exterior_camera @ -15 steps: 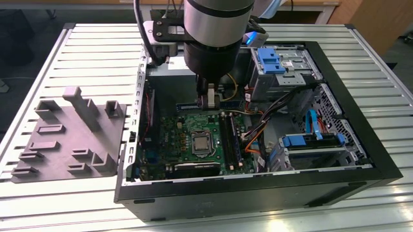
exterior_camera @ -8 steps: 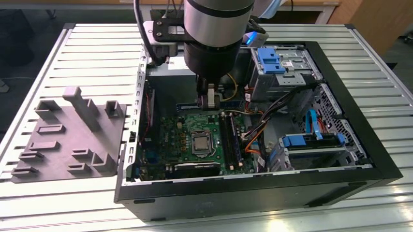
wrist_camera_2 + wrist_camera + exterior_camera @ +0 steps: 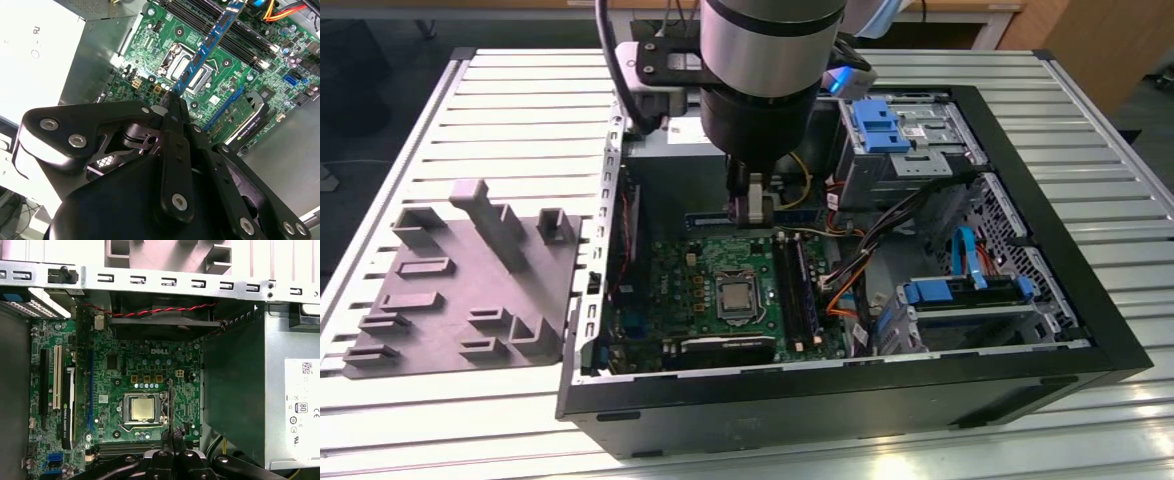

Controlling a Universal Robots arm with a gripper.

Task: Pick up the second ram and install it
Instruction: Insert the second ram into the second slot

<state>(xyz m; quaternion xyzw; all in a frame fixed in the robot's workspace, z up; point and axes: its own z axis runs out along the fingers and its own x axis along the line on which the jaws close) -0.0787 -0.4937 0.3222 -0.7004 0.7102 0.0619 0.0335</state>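
Observation:
My gripper (image 3: 750, 212) hangs inside the open computer case (image 3: 1014, 370), above the back part of the green motherboard (image 3: 670, 275). It is shut on the second ram (image 3: 207, 45), a long blue stick with dark chips that juts out from the fingertips (image 3: 176, 111) over the processor socket (image 3: 192, 70). In the first wrist view the ram (image 3: 170, 402) shows edge-on as a thin dark line beside the processor (image 3: 142, 409), above the gripper (image 3: 172, 440). The long black memory sockets (image 3: 797, 290) lie just to the exterior view's right of the gripper.
A grey moulded fixture (image 3: 467, 280) lies on the slatted table at the exterior view's left. Drive bays with blue clips (image 3: 887, 125), orange and blue cables (image 3: 854, 285) and a graphics card (image 3: 720, 348) crowd the case. The power supply (image 3: 250, 390) stands close to the gripper.

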